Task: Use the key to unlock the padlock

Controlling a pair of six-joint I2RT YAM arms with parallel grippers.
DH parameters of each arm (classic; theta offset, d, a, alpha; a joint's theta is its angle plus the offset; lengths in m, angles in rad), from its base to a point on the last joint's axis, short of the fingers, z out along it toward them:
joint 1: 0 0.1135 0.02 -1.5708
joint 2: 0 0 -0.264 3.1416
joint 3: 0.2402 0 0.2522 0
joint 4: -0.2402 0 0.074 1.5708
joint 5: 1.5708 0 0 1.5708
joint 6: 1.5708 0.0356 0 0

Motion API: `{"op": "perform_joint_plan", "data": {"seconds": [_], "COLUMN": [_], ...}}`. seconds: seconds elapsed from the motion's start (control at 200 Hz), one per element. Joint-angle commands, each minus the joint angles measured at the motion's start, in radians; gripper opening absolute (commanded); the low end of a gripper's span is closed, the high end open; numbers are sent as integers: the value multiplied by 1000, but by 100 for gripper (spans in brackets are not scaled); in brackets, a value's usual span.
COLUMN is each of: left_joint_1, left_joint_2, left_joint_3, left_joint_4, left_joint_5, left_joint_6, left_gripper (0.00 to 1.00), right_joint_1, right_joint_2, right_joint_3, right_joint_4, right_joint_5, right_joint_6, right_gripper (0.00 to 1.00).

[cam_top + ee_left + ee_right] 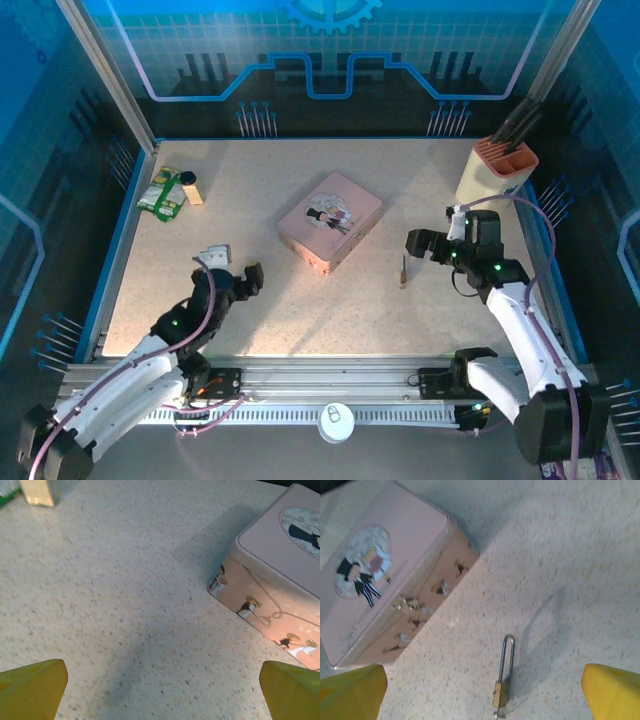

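Right wrist: padlock (pixel 502 680) lies loose on the counter (pixel 580 580), key (pixel 499 714) seemingly inserted, left claw (pixel 162 687) and right claw (pixel 483 690) gaping empty; unlocking unconfirmed.

Worktop (pixel 300 310): speckled beige, blue-edged. Pink tin (pixel 330 221) with a cartoon couple on its lid lies flat near centre, turned diagonally. Green packets (pixel 162 195) at 10 o'clock, small tan block (pixel 192 192) just beside them. Peach holder (pixel 497 170) with dark sticks stands upright at 2 o'clock. White round disc (pixel 335 422) on the rail at 6 o'clock.
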Motion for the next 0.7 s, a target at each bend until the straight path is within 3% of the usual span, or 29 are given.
{"op": "perform_joint_plan", "data": {"seconds": [0.0, 0.175, 0.245, 0.32, 0.405, 0.545, 0.69], "left_joint_1": [8, 27, 68, 140, 227, 380, 431], "left_joint_2": [22, 76, 150, 248, 359, 574, 708], "left_joint_3": [99, -8, -65, -88, -92, -122, -88], "left_joint_4": [77, 479, 653, 735, 787, 1019, 1130], "left_joint_5": [-175, -217, -200, -143, -49, 191, 386], "left_joint_6": [114, 391, 488, 505, 467, 446, 495], "left_gripper": [99, 99, 99, 100, 99, 99, 99], "right_joint_1": [-11, -11, -11, -10, -10, 0, 11], "right_joint_2": [-51, -170, -210, -221, -149, 6, 186], "right_joint_3": [-2, -139, -249, -333, -372, -435, -458], "right_joint_4": [71, 320, 496, 629, 692, 901, 1084], "right_joint_5": [66, 84, 86, 151, 190, 183, 159], "right_joint_6": [-45, -120, -194, -236, -320, -361, -408], "right_gripper": [100, 100, 100, 100, 100, 100, 100]}}
